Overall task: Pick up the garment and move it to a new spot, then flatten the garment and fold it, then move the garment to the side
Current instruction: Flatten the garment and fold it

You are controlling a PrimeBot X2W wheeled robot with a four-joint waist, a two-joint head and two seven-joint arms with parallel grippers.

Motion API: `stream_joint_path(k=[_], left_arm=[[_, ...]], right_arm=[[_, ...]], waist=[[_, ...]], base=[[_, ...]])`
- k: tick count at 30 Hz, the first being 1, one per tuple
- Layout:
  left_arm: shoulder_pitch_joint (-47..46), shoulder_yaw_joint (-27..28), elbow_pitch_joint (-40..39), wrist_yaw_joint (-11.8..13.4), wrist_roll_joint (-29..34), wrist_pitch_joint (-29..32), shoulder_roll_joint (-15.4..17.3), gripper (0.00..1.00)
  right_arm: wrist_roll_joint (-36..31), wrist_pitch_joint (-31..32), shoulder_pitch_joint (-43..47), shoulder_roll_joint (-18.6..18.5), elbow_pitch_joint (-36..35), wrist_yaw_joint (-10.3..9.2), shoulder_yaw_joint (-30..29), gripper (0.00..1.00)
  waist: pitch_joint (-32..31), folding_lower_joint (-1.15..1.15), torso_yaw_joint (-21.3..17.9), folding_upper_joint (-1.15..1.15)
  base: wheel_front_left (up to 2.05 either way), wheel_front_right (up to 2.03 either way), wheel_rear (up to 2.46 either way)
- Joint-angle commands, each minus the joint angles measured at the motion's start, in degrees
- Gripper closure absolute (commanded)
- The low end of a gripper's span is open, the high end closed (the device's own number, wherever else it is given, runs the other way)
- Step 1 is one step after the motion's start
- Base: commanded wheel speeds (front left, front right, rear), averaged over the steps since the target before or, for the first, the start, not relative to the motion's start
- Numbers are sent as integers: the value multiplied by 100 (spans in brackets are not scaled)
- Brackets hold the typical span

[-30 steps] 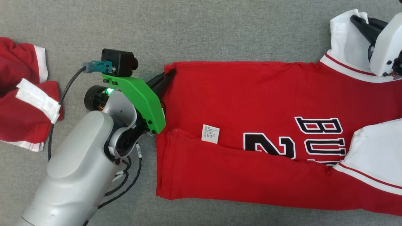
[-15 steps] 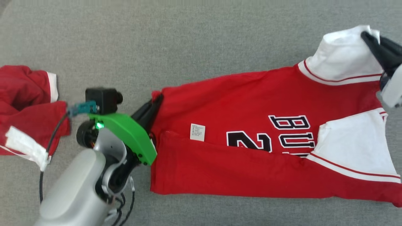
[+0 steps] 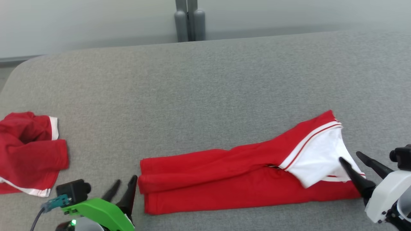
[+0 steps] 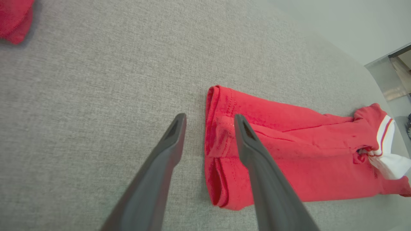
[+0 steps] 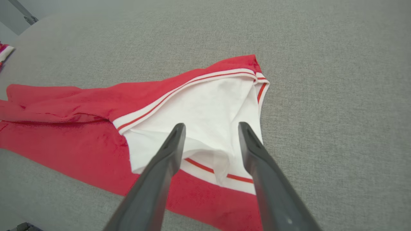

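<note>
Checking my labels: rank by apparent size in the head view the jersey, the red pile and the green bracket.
1. Jersey
2. Red pile, cropped at the edge
3. Green bracket, nearest the camera and cropped, so unsure

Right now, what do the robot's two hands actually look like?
Each is a pincer of two long, dark, tapering fingers. The left gripper sits on a bright green bracket carrying a small black camera, a teal plug with a grey cable, and a green light. The right gripper grows from a smooth white casing.
</note>
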Motion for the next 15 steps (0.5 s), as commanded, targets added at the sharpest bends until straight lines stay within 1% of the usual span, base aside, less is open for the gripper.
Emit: stream_joint_path(k=[1,3,4,6,7,8,9,13,15], left_arm=[[71,67,67,-37,188,-312,-9,0],[149,163,232,-13,286,-736,-88,0],[190,147,244,-89,384,-944,-140,0],[285,271,237,-57,393,-1329,-273,0],[300,266,214,-32,620,-1535,-244,0],[302,294,157,-11,741,-1704,-318,0],[373,346,137,35,856,-1796,-453,0],[457,588,52,58,1521,-1913,-719,0],[481,869,-62,-28,2002,-1909,-1004,0]], right_arm=[[-108,-9,58,182,-52,2,-138,0],[-221,-12,141,365,-127,1,-397,0],[-277,17,177,472,-191,1,-528,0],[-405,68,162,610,-274,1,-720,0],[-503,139,116,678,-272,1,-831,0],[-675,218,50,713,-241,1,-906,0],[-808,312,-50,784,-189,1,-937,0],[-1170,646,-512,1090,210,1,-878,0],[-1307,803,-831,1263,519,1,-723,0]], waist=[[-190,0,-258,0],[-155,0,-291,0],[-131,0,-311,0],[-70,0,-349,0],[-24,0,-359,0],[17,0,-350,0],[57,0,-338,0],[206,0,-264,0],[277,0,-192,0]], base=[[0,0,0],[0,0,0],[0,0,0],[0,0,0],[0,0,0],[0,0,0],[0,0,0],[0,0,0],[0,0,0]])
